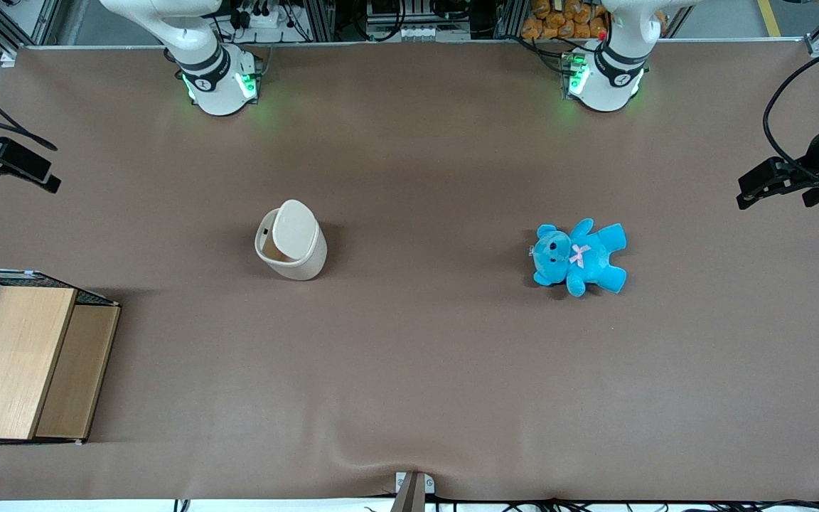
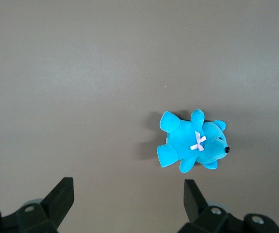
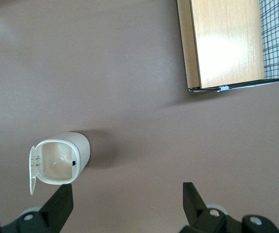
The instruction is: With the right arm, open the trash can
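Observation:
The cream-white trash can (image 1: pixel 291 245) stands upright on the brown table, about midway between the front camera and the arm bases. Its flat lid (image 1: pixel 293 226) is tipped up and part of the tan inside shows. In the right wrist view the trash can (image 3: pixel 59 162) is seen from above with its mouth uncovered and the lid (image 3: pixel 32 170) standing on edge beside the rim. My right gripper (image 3: pixel 127 194) is open and empty, high above the table and apart from the can. In the front view the gripper (image 1: pixel 36 173) hangs at the working arm's end of the table.
A blue teddy (image 1: pixel 580 256) lies toward the parked arm's end of the table and also shows in the left wrist view (image 2: pixel 192 145). A light wooden box with wire mesh (image 1: pixel 25 363) sits at the working arm's end, nearer the front camera; it also shows in the right wrist view (image 3: pixel 226 43).

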Motion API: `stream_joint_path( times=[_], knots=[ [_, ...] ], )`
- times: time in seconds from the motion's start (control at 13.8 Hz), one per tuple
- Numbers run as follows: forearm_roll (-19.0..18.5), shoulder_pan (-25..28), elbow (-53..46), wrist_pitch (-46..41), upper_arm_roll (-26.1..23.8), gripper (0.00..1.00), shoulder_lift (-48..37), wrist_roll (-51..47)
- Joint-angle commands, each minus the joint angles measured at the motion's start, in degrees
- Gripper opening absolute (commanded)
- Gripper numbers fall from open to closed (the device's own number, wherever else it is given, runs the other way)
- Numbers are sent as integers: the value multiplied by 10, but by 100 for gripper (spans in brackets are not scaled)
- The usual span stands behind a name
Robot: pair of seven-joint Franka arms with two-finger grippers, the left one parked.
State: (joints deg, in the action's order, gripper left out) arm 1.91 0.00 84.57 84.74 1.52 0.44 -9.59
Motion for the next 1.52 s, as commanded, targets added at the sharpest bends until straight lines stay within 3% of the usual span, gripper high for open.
stream_joint_path(
  times=[0.0,1.45],
  knots=[
    [-9,-11,-11,-2,-8,100,8,4],
    [-5,-11,-7,-3,-3,100,11,8]
  ],
)
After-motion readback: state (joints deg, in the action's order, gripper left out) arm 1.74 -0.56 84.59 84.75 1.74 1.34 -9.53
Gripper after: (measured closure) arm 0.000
